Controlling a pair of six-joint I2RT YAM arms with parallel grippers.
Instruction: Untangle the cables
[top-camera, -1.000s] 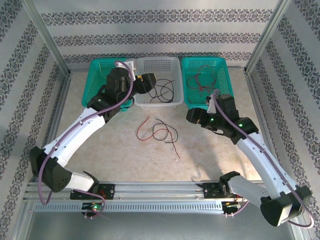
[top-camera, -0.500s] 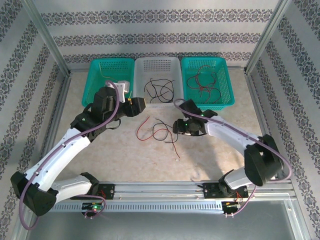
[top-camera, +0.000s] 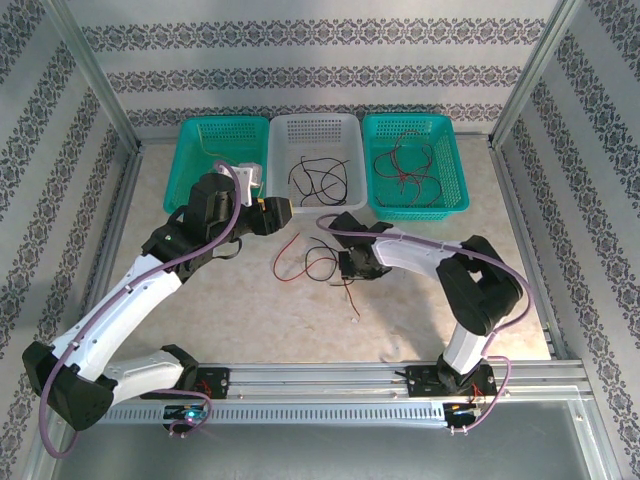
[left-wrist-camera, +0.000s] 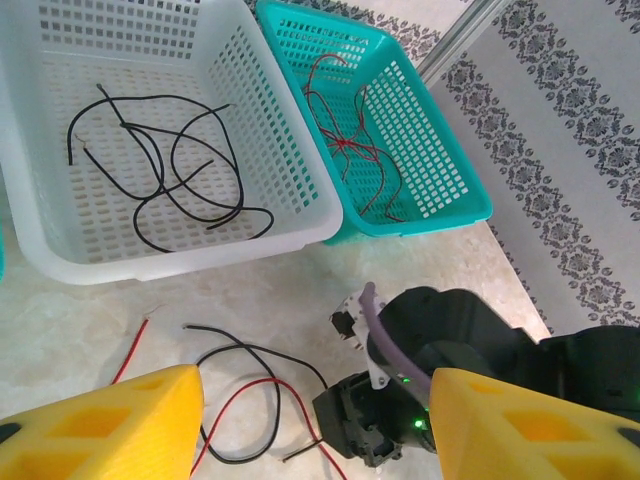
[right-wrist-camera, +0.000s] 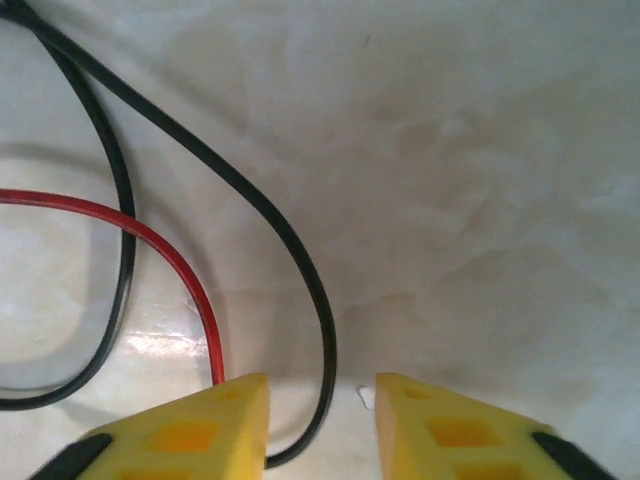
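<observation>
While sorted cables (top-camera: 318, 180) lie in the baskets along the far edge of the table (top-camera: 250, 310), black ones in the white basket (top-camera: 340, 208) and red ones in the teal basket (top-camera: 415, 210) toward the far right corner, one tangle (top-camera: 318, 262) is left near the middle of the table, just in front of the white basket. It is made up of a red cable (right-wrist-camera: 150, 235) and a black cable (right-wrist-camera: 250, 200) looped through each other. The right tool (right-wrist-camera: 322, 395) is set low on the right side of this tangle. In the wrist view the black cable is seen curving into the narrow gap between the fingers (right-wrist-camera: 190, 435), while the red cable runs under the edge of the left one. The gap is wider than either cable, so nothing is seen to be pinched yet. The left tool (top-camera: 278, 211) is held above the table near the front wall of the white basket, spread wide and empty. The step in hand is judged to be the grasp of the black cable. For the next move the fingers would have to be pressed together on the black cable alone, with the red one kept out of the gap. The black cable could then be lifted and drawn free of the red loops. The red cable may be dragged along unless it is held down, a job for which the left tool would first have to be lowered.
</observation>
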